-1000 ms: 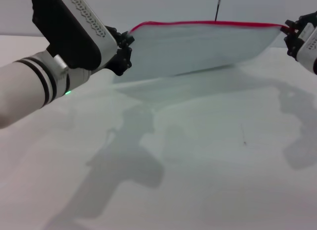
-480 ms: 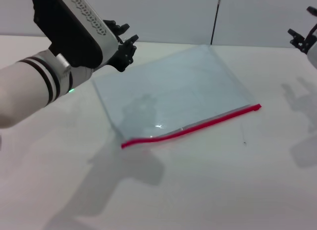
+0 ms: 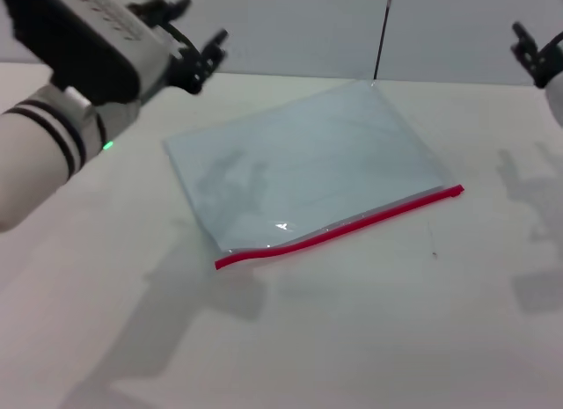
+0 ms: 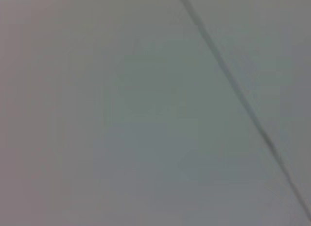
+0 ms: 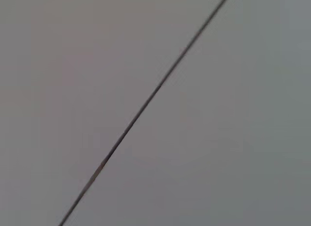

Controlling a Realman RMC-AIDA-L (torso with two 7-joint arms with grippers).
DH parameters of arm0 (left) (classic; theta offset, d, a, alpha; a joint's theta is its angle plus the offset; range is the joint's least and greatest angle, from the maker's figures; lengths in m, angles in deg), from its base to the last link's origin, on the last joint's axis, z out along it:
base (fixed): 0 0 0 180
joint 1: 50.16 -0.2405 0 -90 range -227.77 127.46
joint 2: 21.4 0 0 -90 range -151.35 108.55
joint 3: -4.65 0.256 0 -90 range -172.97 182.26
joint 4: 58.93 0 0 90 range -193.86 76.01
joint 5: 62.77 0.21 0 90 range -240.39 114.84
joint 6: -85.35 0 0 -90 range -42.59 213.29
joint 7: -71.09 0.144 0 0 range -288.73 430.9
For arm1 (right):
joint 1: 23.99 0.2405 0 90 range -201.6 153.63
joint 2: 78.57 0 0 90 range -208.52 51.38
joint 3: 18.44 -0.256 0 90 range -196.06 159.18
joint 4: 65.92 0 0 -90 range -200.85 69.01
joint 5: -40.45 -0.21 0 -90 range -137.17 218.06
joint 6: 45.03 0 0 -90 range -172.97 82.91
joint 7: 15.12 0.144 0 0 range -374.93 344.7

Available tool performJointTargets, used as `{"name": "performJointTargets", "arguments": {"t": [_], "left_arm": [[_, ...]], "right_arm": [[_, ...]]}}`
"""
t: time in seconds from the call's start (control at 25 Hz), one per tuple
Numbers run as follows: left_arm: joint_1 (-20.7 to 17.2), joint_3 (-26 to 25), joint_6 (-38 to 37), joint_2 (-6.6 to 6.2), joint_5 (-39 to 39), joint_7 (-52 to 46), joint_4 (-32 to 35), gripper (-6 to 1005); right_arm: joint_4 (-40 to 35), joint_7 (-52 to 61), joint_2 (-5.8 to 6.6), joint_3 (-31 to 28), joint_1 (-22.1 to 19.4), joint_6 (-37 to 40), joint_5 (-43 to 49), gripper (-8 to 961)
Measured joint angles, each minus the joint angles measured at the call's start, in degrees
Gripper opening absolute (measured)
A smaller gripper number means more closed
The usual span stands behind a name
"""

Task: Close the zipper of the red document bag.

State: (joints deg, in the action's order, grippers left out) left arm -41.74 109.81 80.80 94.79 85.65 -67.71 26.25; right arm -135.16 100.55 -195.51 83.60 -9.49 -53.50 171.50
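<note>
The red document bag (image 3: 308, 163), a translucent pale pouch, lies flat on the white table (image 3: 396, 339) in the head view. Its zipper (image 3: 343, 226), a thin red strip, runs along the near edge from the left corner to the right corner. My left gripper (image 3: 195, 26) hovers open above the table beyond the bag's far left corner, holding nothing. High at the right edge, my right gripper (image 3: 535, 47) is open and well clear of the bag. Both wrist views show only a grey wall with a dark seam.
A thin dark vertical seam (image 3: 382, 31) runs down the back wall behind the bag. Shadows of both arms fall on the table at the left front and right.
A second ago both grippers held the bag up by its ends with the red edge on top. They have let go, the bag now lies flat, and both arms have lifted away.
</note>
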Motion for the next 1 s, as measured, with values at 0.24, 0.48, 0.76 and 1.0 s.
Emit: {"name": "performJointTargets", "arguments": {"t": [0.24,0.48,0.76,1.0], "left_arm": [[-0.37,2.84,25.94,0.04,-9.73,-1.13,-11.23,540],[3.29,9.02,49.77,0.04,-10.25,-9.75,-26.52,540],[9.94,15.05,64.65,0.23,-14.2,-18.06,-42.58,540],[13.4,18.79,64.46,0.31,-19.53,-18.43,-48.27,540]], "right_arm": [[3.58,8.19,0.42,12.07,-0.74,-20.83,-11.44,629],[18.37,24.57,0.25,25.6,4.5,-42.07,-15.46,623],[32.51,36.54,0.17,35.81,11.95,-47.92,-23.57,617],[36.64,39.06,0.01,40.06,13.58,-48.33,-28.12,617]]}}
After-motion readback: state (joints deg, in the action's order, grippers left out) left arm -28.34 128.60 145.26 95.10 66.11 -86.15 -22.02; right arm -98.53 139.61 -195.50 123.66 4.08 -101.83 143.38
